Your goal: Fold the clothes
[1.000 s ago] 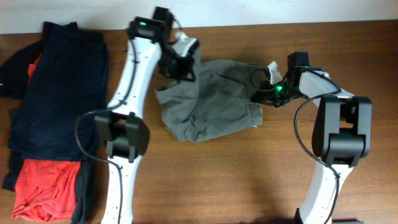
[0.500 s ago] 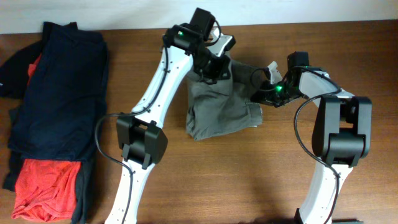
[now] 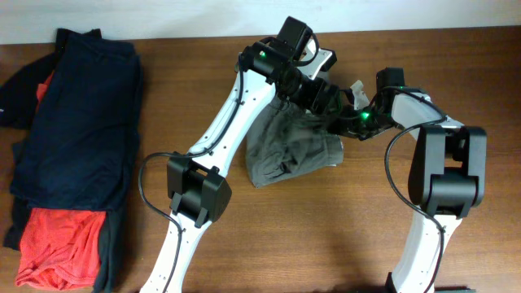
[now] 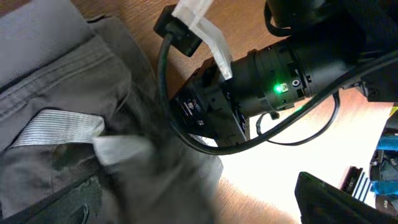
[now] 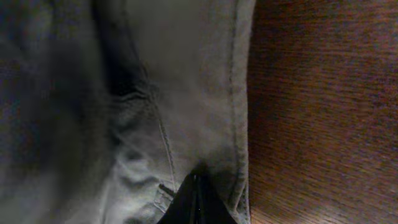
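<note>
The clothes (image 3: 286, 153), taupe shorts, lie bunched at mid table, their left part folded over toward the right. My left gripper (image 3: 327, 99) hovers over their upper right corner, close beside the right gripper (image 3: 348, 122). In the left wrist view the left gripper (image 4: 196, 202) stands wide open, with blurred taupe cloth (image 4: 74, 87) and a white label (image 4: 121, 149) below it. The right arm's black body with a green light (image 4: 283, 87) fills that view's upper right. My right gripper (image 5: 196, 199) is shut, its tips pinching the shorts (image 5: 174, 93) near a stitched hem.
A pile of dark navy garments (image 3: 81, 114) with an orange-red garment (image 3: 57, 244) covers the table's left end. Bare wooden table (image 3: 326, 236) lies in front of the shorts. The table's far edge (image 3: 407, 31) runs just behind both grippers.
My left gripper swept rightward from the shorts' left side, carrying that side over the rest, then opened and let the cloth go. The right gripper stayed in place, shut.
</note>
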You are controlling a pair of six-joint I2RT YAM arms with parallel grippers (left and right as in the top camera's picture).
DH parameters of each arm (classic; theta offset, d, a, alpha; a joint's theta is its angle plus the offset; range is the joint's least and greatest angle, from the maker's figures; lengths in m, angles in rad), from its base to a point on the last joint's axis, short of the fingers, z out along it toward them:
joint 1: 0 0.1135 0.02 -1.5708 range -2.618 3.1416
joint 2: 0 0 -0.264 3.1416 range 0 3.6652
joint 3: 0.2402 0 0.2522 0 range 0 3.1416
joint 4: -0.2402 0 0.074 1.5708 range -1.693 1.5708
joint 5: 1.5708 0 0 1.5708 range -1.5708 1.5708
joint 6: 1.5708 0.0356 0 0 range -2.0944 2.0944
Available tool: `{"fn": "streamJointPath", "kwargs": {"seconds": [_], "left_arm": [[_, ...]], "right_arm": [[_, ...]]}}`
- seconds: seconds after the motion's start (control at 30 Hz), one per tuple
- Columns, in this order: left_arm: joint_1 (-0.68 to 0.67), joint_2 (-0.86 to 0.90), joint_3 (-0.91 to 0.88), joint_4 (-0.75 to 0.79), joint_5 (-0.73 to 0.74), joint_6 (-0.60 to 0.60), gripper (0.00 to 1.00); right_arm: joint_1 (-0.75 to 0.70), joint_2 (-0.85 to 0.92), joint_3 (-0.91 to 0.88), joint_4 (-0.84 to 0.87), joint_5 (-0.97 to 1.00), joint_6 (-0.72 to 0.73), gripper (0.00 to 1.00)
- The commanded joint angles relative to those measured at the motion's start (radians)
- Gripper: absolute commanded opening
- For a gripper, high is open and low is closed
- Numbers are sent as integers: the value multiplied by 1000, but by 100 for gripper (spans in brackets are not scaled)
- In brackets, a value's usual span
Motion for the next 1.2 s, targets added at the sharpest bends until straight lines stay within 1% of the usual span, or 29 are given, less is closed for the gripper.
{"fn": "streamJointPath", "kwargs": {"seconds": [0.0,0.1,0.2,0.3,0.4,0.5,0.57,0.6,0.63,0.73,0.8,0.93,1.07,1.17], "left_arm": [[26,-6,23,7,-4,-40,99],[51,-6,40,5,39,-42,99],[97,-12,117,-14,83,-42,99],[146,-24,199,-55,82,-41,99],[201,-35,249,-115,82,-27,99],[235,-37,253,-158,82,-11,99],[257,-37,253,-190,77,14,99],[267,-37,253,-201,71,26,99],[275,-37,253,-206,71,40,99],[288,-37,253,-210,70,67,99],[290,-37,253,-212,26,72,99],[290,-37,253,-225,-44,72,99],[290,-37,253,-239,-59,87,99],[290,-37,253,-240,-74,91,99]], "right_arm": [[27,82,-33,-13,98,5,4],[26,82,-32,-12,80,5,4],[11,75,-17,-24,6,5,4],[-30,46,43,-96,-69,-2,4],[-56,1,105,-182,-106,-47,5],[-58,-17,160,-274,-109,-106,14],[-57,-17,189,-323,-111,-132,25],[-57,-17,196,-336,-122,-143,34],[-58,-17,200,-344,-145,-159,40],[-58,-17,210,-345,-186,-165,46],[-55,-17,225,-345,-187,-166,52],[-37,-17,238,-342,-187,-165,59],[-34,-17,245,-345,-187,-165,60],[-34,-17,287,-371,-174,-167,60]]}}
